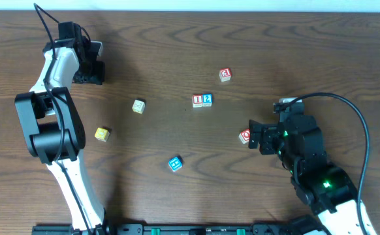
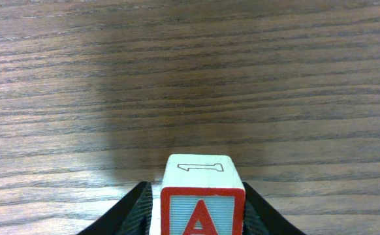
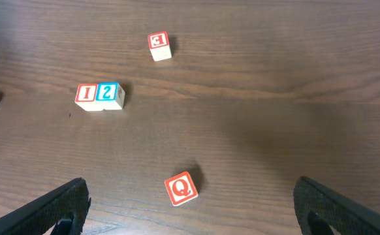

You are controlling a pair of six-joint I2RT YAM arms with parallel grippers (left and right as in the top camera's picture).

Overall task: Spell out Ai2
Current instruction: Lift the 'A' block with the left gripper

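Surface (image 1: 177, 39) dark wood grain, fills all views. Right gripper (image 3: 190, 196) spread wide, nothing between its fingers; Q cube (image 3: 181, 188) lies just ahead of it. Left gripper (image 1: 89, 70) pinches A cube (image 2: 202, 209): white faces, red border, red "A". I cube (image 3: 85, 94) (red-edged) and 2 cube (image 3: 108, 93) (blue-edged) touch side by side, well ahead-left of right gripper.

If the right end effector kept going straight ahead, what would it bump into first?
Most likely the Q cube: it lies just ahead of the right end effector, between its wide-open fingers. The end effector is well above the table, so it might pass over.
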